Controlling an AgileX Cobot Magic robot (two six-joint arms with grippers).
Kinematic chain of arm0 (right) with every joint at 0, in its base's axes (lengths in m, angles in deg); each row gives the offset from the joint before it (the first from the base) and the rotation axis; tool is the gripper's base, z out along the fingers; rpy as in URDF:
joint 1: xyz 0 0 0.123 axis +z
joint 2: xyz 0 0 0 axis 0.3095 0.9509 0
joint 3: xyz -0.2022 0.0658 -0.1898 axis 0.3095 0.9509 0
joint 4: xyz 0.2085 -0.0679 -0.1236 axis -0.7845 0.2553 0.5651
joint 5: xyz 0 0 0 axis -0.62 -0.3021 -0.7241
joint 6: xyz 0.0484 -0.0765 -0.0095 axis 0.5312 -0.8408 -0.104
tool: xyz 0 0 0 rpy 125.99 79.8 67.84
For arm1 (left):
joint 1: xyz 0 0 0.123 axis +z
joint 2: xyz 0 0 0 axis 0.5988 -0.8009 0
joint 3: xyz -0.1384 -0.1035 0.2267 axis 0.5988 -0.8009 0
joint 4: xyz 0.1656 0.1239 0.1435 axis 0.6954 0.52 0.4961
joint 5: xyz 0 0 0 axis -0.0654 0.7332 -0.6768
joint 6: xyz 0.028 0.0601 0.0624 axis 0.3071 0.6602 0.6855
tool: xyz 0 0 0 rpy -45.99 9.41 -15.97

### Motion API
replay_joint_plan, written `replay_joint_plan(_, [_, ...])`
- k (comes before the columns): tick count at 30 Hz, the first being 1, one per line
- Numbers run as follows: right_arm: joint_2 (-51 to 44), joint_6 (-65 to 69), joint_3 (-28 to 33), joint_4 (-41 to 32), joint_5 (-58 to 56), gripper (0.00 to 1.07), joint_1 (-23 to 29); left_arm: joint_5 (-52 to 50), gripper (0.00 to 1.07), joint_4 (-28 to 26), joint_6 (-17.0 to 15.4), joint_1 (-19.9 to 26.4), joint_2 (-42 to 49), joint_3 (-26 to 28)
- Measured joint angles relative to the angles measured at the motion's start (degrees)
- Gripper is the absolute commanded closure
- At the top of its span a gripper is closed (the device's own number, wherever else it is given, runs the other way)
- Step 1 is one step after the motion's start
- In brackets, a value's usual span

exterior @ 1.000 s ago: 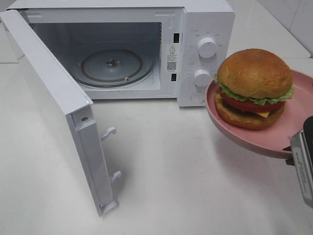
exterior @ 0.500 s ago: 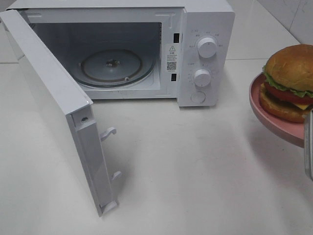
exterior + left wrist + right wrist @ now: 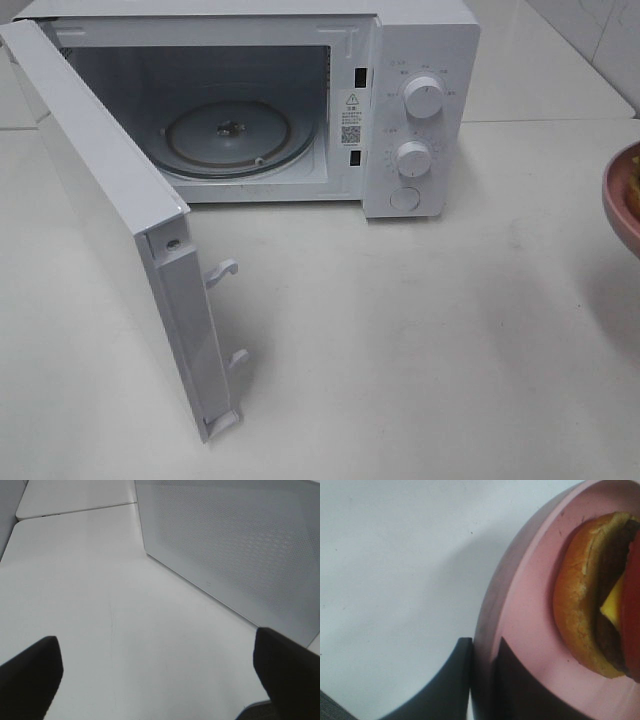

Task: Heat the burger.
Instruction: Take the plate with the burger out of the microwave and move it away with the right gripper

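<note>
Two right fingers [image 3: 451,680] pinch plate [image 3: 530,605] rim; left fingers [image 3: 30,672] spread

Burger [image 3: 600,600] and plate [image 3: 622,195] cut off by frame edge.

One microwave [image 3: 250,100], door [image 3: 110,220] swung open, one glass turntable [image 3: 228,135] inside, two knobs [image 3: 422,98] at three o'clock, one burger [image 3: 600,600], one pink plate [image 3: 530,630].
</note>
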Motion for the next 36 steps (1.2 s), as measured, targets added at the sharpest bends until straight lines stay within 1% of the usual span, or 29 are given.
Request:
replay_joint_plan(5, [0.5,5.0,0.0,2.1,-2.7,1.07,0.0,0.0,0.10,0.0,0.0,0.0,0.0,0.0])
replay_joint_plan(7, [2.9,10.0,0.0,3.7,-4.9,1.07,0.0,0.0,0.10,0.0,0.0,0.0,0.0,0.0])
replay_joint_plan(14, [7.3,17.8,0.0,4.9,-5.4,1.07,0.0,0.0,0.10,0.0,0.0,0.0,0.0,0.0])
replay_joint_plan(18, [11.2,24.6,-2.8,5.3,-6.5,1.07,0.0,0.0,0.10,0.0,0.0,0.0,0.0,0.0])
replay_joint_plan(19, [11.2,24.6,-2.8,5.3,-6.5,1.07,0.0,0.0,0.10,0.0,0.0,0.0,0.0,0.0])
replay_joint_plan(21, [14.4,29.3,-4.3,6.1,-7.0,1.07,0.0,0.0,0.10,0.0,0.0,0.0,0.0,0.0])
replay_joint_plan(26, [18.6,35.3,-5.6,6.4,-7.4,1.07,0.0,0.0,0.10,0.0,0.0,0.0,0.0,0.0])
replay_joint_plan(27, [20.9,39.0,-6.2,6.4,-7.7,1.07,0.0,0.0,0.10,0.0,0.0,0.0,0.0,0.0])
replay_joint_plan(28, [20.9,39.0,-6.2,6.4,-7.7,1.07,0.0,0.0,0.10,0.0,0.0,0.0,0.0,0.0])
replay_joint_plan(30, [23.8,44.1,-7.5,6.5,-8.1,1.07,0.0,0.0,0.10,0.0,0.0,0.0,0.0,0.0])
replay_joint_plan(36, [28.1,50.0,-8.7,7.2,-8.2,1.07,0.0,0.0,0.10,0.0,0.0,0.0,0.0,0.0])
